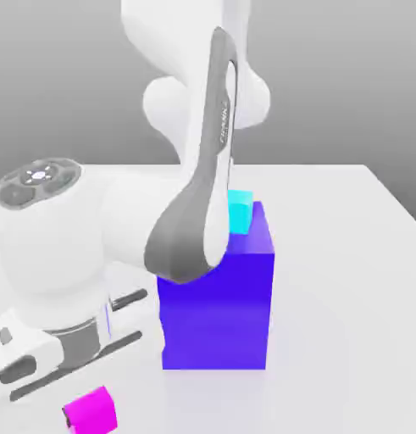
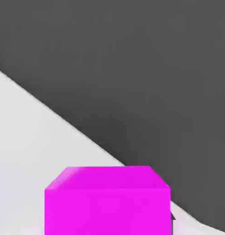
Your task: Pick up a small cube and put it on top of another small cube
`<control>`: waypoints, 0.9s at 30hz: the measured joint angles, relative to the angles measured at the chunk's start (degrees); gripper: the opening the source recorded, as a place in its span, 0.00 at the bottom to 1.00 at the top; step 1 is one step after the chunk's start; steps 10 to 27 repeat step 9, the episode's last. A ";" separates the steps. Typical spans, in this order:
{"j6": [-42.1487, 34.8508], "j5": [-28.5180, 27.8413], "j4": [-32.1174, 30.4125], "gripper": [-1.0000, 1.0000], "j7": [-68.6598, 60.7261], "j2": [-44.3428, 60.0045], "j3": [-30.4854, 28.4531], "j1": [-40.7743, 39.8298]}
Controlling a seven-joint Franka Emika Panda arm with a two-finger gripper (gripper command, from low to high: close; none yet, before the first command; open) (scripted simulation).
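Note:
A small magenta cube (image 1: 92, 411) sits at the tip of my hand, low at the exterior view's left. In the hand view the magenta cube (image 2: 107, 202) stands close and centred. My gripper (image 1: 79, 402) is shut on it, and the white hand body hides the contact. A small cyan cube (image 1: 240, 212) shows behind the top edge of a large blue block, partly hidden by my arm.
The large blue block (image 1: 218, 305) stands mid-table just to the exterior view's right of my hand. My arm's grey and white links (image 1: 198, 212) lean over it. The white table (image 1: 346, 280) spreads out to the right, and its edge (image 2: 63, 120) runs close behind the magenta cube.

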 joint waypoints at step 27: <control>1.21 8.06 6.00 1.00 3.75 9.08 -0.72 -8.84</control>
